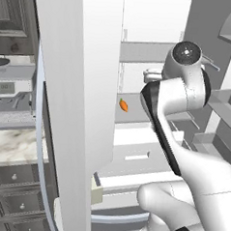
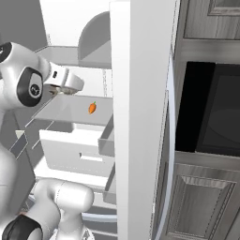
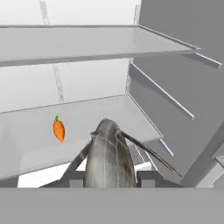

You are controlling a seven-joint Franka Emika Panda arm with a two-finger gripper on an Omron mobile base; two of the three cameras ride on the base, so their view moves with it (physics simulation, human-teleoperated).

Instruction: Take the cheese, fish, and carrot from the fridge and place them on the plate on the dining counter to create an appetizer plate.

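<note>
My gripper (image 3: 110, 177) is shut on the fish (image 3: 109, 153), a grey-brown body with thin tail spines sticking up between the fingers. It hangs inside the open fridge (image 1: 142, 22), just above the middle grey shelf (image 3: 96, 113). The carrot (image 3: 58, 130) lies on that shelf, to the left of the fish and a little farther in. It shows as a small orange stub with a green top (image 1: 123, 105) (image 2: 93, 108). My white hand (image 2: 65, 80) reaches in over the shelf's right part. The cheese, plate and dining counter are out of view.
The open fridge doors (image 1: 75, 86) (image 2: 140, 117) flank the arm closely. White drawers (image 1: 134, 155) sit below the shelf, and another shelf (image 3: 87, 43) is above. A marble counter (image 1: 9, 145) with a coffee machine (image 1: 10, 89) is left, and the dark oven cabinet (image 2: 211, 108) right.
</note>
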